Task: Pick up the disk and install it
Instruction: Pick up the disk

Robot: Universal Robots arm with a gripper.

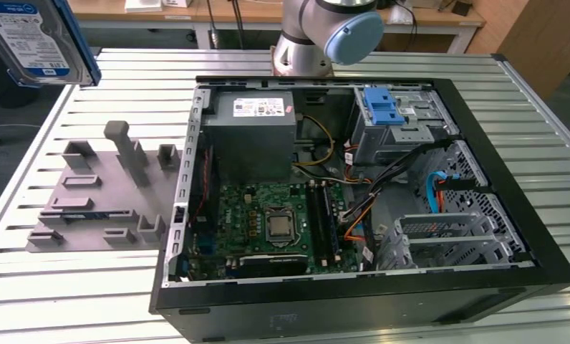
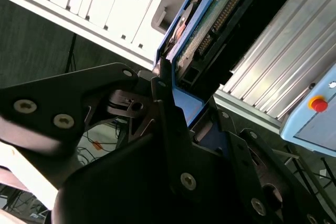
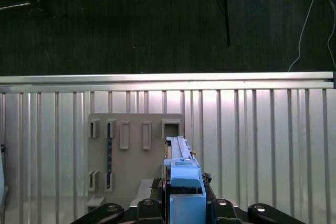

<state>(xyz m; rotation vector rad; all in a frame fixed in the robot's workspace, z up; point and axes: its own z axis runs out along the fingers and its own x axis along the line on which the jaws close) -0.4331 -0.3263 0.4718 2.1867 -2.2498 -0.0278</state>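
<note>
Black two-finger gripper (image 3: 184, 195) pinching tight on the flat silver hard drive in its blue plastic carrier (image 1: 35, 37), and it's aloft! It hangs above the slatted aluminium table (image 1: 65, 294), over the grey slotted holder (image 1: 99, 201), well apart from the open black computer case (image 1: 361, 308). The danger, I'd say, is that the hold sits on the carrier's plastic frame. A quick swing could twist the drive loose, and the dark loose cables (image 1: 399, 168) by the drive cage could snag it.
</note>
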